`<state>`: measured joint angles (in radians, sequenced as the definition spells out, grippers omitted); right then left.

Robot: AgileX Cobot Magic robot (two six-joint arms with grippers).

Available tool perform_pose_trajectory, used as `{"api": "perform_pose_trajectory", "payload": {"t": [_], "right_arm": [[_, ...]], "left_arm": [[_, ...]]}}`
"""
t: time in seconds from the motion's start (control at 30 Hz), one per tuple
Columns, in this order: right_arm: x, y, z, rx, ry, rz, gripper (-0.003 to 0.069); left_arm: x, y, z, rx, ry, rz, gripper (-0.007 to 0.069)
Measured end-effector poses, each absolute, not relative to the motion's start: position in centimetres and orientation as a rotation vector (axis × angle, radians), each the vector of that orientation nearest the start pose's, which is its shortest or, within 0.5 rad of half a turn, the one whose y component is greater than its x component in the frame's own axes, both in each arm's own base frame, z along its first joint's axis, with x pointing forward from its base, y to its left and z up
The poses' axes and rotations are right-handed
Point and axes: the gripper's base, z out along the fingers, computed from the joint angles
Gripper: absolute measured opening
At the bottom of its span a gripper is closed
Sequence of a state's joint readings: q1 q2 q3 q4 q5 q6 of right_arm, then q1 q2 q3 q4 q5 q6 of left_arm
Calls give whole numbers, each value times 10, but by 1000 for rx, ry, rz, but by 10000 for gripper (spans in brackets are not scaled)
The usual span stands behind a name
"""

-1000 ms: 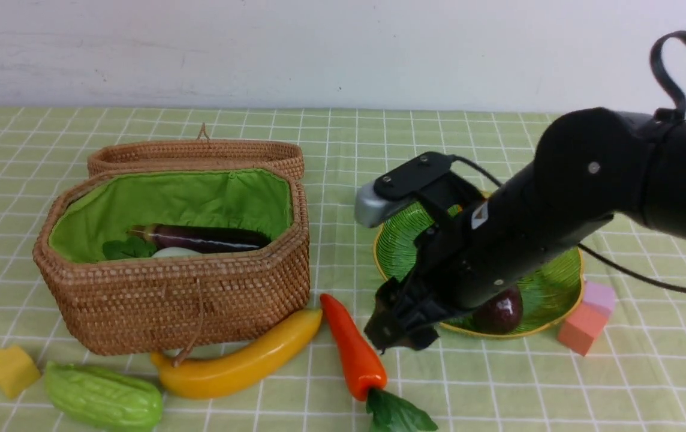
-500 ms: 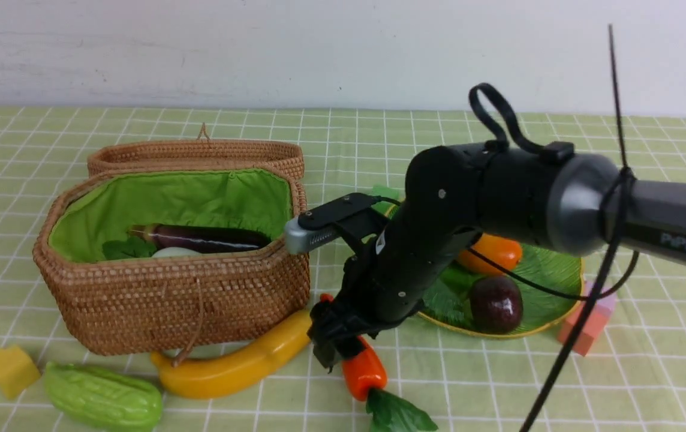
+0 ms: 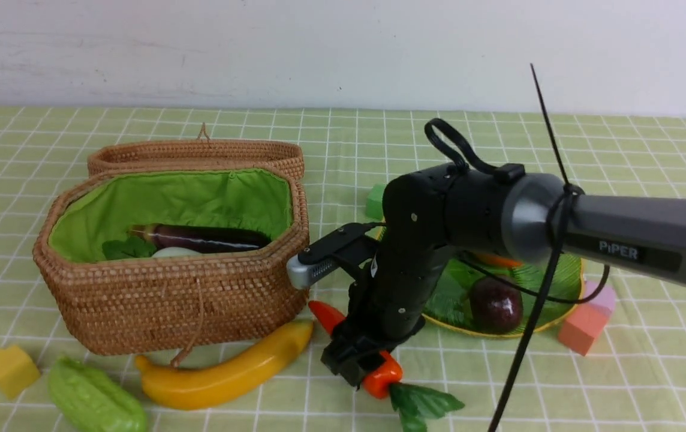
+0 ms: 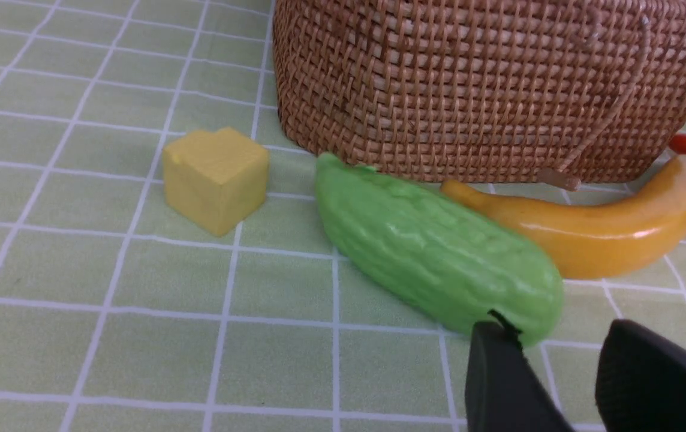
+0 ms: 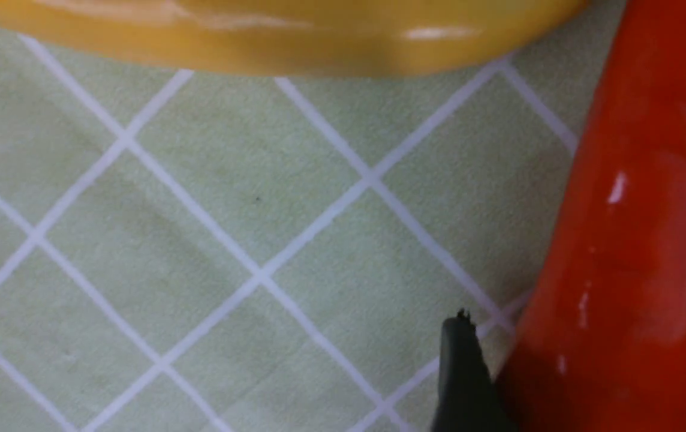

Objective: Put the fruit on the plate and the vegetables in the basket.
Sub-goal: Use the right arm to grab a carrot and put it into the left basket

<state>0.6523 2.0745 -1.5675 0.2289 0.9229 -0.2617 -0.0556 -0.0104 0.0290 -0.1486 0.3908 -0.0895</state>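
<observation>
the right tool (image 3: 353, 372) has dropped onto the carrot (image 3: 326, 315), pinching it; banana (image 3: 223, 375) just beside. left tool (image 4: 559, 345) narrowly parted, empty.

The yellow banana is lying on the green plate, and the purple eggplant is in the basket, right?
Not quite. The front view shows the banana lying on the tablecloth in front of the basket, not on the plate. The eggplant is in the basket.
</observation>
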Motion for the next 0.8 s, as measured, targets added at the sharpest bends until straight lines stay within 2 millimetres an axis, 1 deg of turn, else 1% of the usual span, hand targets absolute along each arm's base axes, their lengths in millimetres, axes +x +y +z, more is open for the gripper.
{"api": "perform_pose_trajectory", "payload": {"t": [0.07, 0.13, 0.23, 0.3, 0.33, 0.37, 0.4, 0.53, 0.57, 0.67, 0.73, 0.8], "right_arm": [[332, 275, 193, -1155, 2710, 357, 392], [333, 276, 208, -1161, 2697, 364, 392], [333, 276, 242, -1162, 2655, 362, 390], [334, 275, 271, -1130, 2591, 366, 385], [334, 275, 292, -1101, 2541, 372, 383], [334, 274, 292, -1098, 2543, 372, 383], [334, 274, 314, -1067, 2489, 382, 383], [335, 275, 353, -1002, 2367, 431, 382], [336, 278, 363, -977, 2301, 471, 379], [338, 287, 376, -961, 2168, 587, 379], [340, 294, 379, -960, 2094, 660, 379], [343, 302, 378, -968, 2024, 725, 379]], "left_arm": [[52, -8, 169, -124, 1892, -246, 239], [52, -8, 169, -124, 1892, -246, 239], [52, -8, 169, -124, 1892, -246, 239], [52, -8, 169, -124, 1892, -246, 239], [52, -8, 169, -124, 1892, -246, 239], [52, -8, 169, -124, 1892, -246, 239], [52, -8, 169, -124, 1892, -246, 239], [52, -8, 169, -124, 1892, -246, 239], [52, -8, 169, -124, 1892, -246, 239], [52, -8, 169, -124, 1892, -246, 239], [52, -8, 169, -124, 1892, -246, 239], [52, -8, 169, -124, 1892, -246, 239]]}}
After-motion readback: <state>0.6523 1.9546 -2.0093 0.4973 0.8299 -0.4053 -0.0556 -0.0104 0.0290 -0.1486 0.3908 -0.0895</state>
